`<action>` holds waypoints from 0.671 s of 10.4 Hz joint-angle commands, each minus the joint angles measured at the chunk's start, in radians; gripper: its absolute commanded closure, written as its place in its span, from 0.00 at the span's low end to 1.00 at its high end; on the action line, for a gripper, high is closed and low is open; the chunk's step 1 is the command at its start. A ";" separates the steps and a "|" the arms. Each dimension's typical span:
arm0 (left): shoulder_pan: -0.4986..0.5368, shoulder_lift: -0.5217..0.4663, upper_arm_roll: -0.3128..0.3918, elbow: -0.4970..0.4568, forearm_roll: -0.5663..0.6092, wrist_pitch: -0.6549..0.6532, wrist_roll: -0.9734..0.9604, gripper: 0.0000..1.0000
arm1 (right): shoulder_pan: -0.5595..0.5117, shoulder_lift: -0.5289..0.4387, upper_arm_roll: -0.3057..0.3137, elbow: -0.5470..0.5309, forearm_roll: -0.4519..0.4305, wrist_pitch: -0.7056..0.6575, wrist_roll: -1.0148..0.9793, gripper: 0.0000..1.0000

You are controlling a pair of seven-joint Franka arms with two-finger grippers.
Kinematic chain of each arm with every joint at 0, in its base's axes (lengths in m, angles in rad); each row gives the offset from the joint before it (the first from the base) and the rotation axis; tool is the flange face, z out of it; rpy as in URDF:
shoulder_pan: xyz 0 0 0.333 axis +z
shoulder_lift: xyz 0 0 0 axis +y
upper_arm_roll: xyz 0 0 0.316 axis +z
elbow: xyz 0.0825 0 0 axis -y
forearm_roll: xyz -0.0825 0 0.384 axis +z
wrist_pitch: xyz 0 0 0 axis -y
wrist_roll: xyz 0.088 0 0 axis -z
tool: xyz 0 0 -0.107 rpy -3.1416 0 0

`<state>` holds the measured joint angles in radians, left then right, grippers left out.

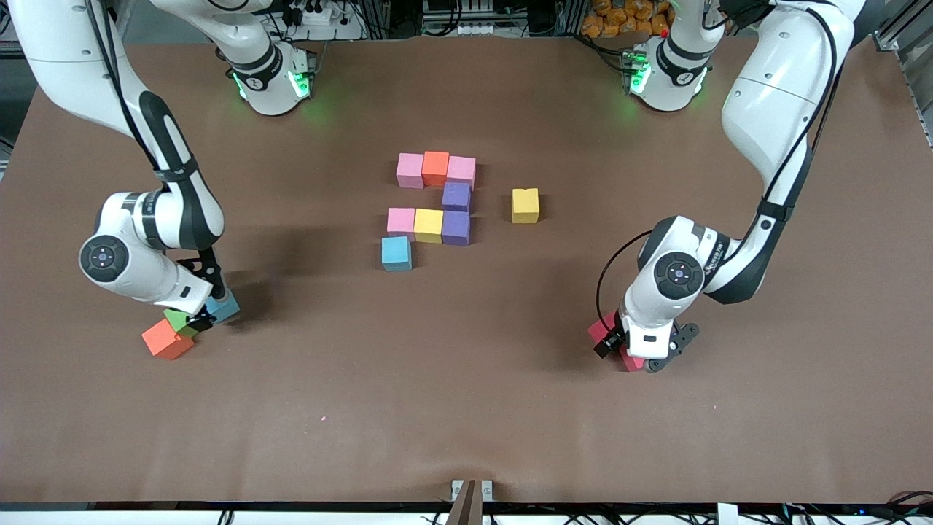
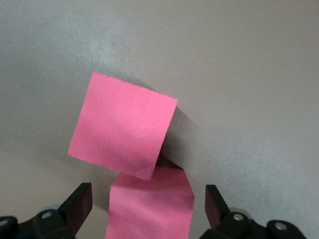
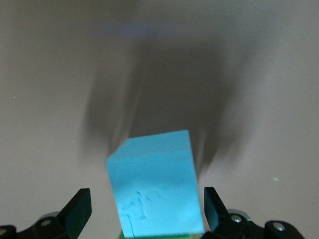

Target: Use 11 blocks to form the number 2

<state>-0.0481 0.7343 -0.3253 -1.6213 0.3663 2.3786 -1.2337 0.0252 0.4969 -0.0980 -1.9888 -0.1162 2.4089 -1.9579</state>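
A: While both arms are down at stray cubes, what does the counter (image 1: 466, 408) carry?

B: Mid-counter sits the partial number 2 (image 1: 434, 206): a top row of pink, orange, pink; one purple cube under its end toward the left arm; a middle row of pink, yellow, purple; and a light blue cube (image 1: 396, 253) starting the fourth row, nearest the front camera. Eight cubes are set. A loose yellow cube (image 1: 525, 205) stands apart, toward the left arm's end.

A: Where is each tool?

B: The left tool (image 1: 635, 355) is low over two red cubes (image 1: 602, 329) that touch at a corner. Its jaws stand wide, straddling the nearer red cube (image 2: 149, 204) without gripping it. The right tool (image 1: 208, 310) is low at a cluster of a second light blue cube (image 1: 224, 307), a green cube (image 1: 179, 321) and an orange-red cube (image 1: 167, 339). Its jaws also stand wide around the blue cube (image 3: 155, 184), holding nothing.

A: Which step is in hand?

B: Judged from this layout, pick-up of the remaining pieces. The bottom row is not yet laid.

A: What does the next move call for?

B: Probably squaring the jaws to the cube faces, closing, then lifting clear of the neighbouring cubes. The green cube may belong in the digit.
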 commanded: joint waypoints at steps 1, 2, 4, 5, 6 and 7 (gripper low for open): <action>0.008 -0.023 -0.008 -0.009 0.003 -0.013 -0.003 0.00 | -0.017 -0.008 0.009 -0.030 0.027 0.015 -0.049 0.00; 0.007 -0.023 -0.008 -0.009 0.002 -0.013 -0.004 0.00 | -0.013 0.003 0.009 -0.030 0.056 0.030 -0.073 0.00; 0.008 -0.023 -0.009 -0.009 0.002 -0.013 -0.003 0.00 | -0.007 0.014 0.007 -0.030 0.095 0.073 -0.088 0.11; 0.008 -0.023 -0.009 -0.009 0.002 -0.013 -0.003 0.00 | -0.001 0.008 0.007 -0.025 0.096 0.075 -0.087 0.38; 0.008 -0.023 -0.009 -0.009 0.002 -0.013 -0.003 0.00 | 0.013 0.002 0.007 -0.016 0.098 0.078 -0.081 0.64; 0.008 -0.023 -0.009 -0.009 0.002 -0.013 -0.003 0.00 | 0.036 -0.001 0.007 0.007 0.111 0.087 -0.076 0.68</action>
<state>-0.0477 0.7334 -0.3259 -1.6197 0.3663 2.3786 -1.2337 0.0365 0.5091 -0.0926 -2.0014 -0.0380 2.4864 -2.0143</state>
